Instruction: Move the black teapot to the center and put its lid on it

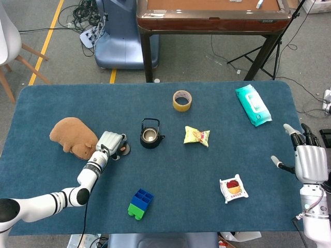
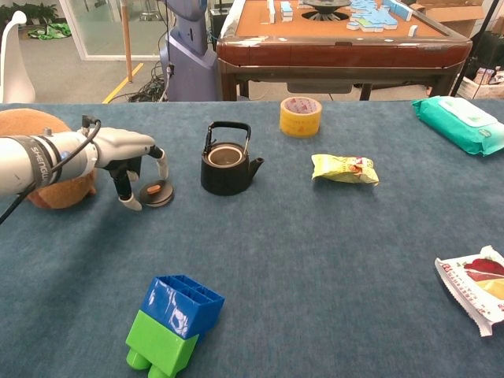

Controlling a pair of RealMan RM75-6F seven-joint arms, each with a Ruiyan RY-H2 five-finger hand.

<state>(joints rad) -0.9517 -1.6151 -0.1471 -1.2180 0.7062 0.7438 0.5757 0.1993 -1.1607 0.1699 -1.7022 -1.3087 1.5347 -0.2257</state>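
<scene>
Teapot [image 2: 227,167], black and lidless with its handle standing upright, is sitting on the blue counter [image 1: 62,206] left of the middle, between a brown plush toy [image 1: 73,136] and a yellow snack packet [image 1: 196,136]. Its lid [image 2: 157,191] is lying flat on the cloth just beside it, and the left hand [image 2: 126,161] is reaching over that lid with its fingers arched down around it; whether they are already gripping it I cannot tell. The right hand [image 1: 306,155] is waiting over the right edge with fingers spread, grasping nothing. Judging by this, the lid pickup is in hand, while the pot looks not yet shifted to the centre. Next, the fingers would need to be closing on the small knob and lifting straight. Dark lettering is showing on the left forearm band, too blurred to read; print on the red snack pack [image 1: 233,188] and the teal wipes pack [image 1: 253,105] is illegible.
</scene>
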